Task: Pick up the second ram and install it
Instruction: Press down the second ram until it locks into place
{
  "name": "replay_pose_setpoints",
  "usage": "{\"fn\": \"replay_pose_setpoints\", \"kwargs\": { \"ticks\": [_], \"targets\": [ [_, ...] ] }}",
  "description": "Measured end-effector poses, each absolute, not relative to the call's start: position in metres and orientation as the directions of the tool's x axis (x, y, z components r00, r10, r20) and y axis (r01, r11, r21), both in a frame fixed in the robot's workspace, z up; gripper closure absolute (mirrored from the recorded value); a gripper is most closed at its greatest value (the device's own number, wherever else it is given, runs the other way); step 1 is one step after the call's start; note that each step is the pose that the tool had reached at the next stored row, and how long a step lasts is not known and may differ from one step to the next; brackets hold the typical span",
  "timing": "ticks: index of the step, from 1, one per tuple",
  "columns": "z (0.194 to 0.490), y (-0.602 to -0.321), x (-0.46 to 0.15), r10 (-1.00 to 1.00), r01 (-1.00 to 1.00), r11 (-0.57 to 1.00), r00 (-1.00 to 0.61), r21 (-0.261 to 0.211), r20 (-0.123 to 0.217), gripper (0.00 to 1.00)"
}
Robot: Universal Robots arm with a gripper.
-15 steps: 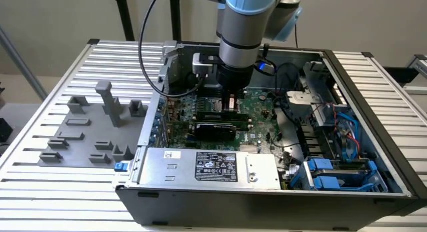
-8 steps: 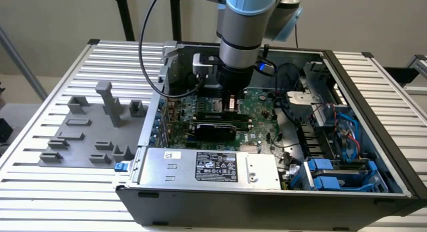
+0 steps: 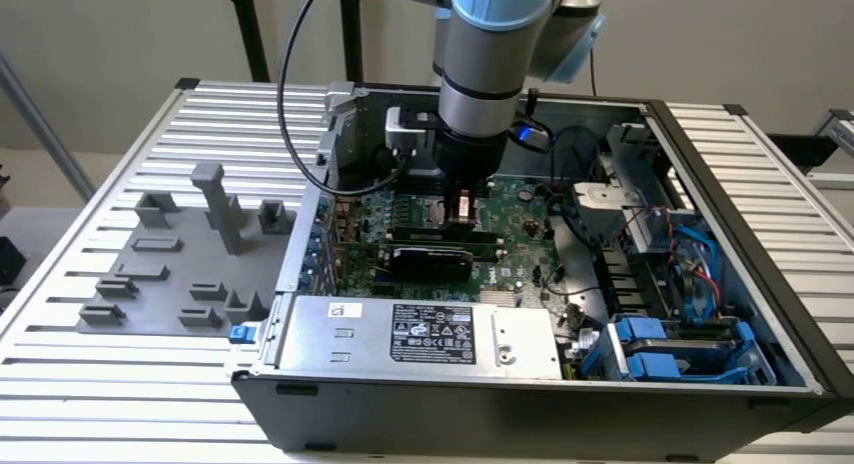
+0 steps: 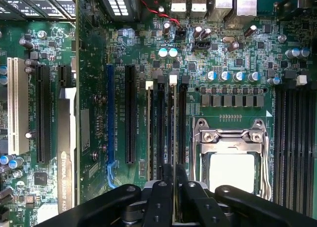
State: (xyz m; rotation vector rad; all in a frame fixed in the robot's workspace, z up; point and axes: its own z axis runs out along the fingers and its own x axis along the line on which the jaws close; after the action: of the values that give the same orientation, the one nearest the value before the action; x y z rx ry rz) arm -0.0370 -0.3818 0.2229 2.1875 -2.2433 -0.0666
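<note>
second ram: seen edge-on, lower end hidden betw. gripper fingers; chips can't be made out.
gripper: base cut off by frame edge in wrist view; in exterior view fingertips hidden inside PC case.
arm: upper part cut off by frame top.
CPU socket: lower part covered by gripper body.
</note>
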Motion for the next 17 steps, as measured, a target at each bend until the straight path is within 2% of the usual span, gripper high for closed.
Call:
{"fn": "replay_pose_setpoints", "kwargs": {
  "ticks": [11, 12, 17],
  "targets": [
    [0.239, -0.382, -0.04, -0.999, -0.999, 0.025, -0.026, 0.036, -0.024, 0.0],
    [0.239, -0.382, -0.041, -0.999, -0.999, 0.025, -0.026, 0.036, -0.024, 1.0],
    [0.241, -0.382, -0.043, -0.999, -0.999, 0.025, -0.026, 0.036, -0.024, 1.0]
  ]
}}
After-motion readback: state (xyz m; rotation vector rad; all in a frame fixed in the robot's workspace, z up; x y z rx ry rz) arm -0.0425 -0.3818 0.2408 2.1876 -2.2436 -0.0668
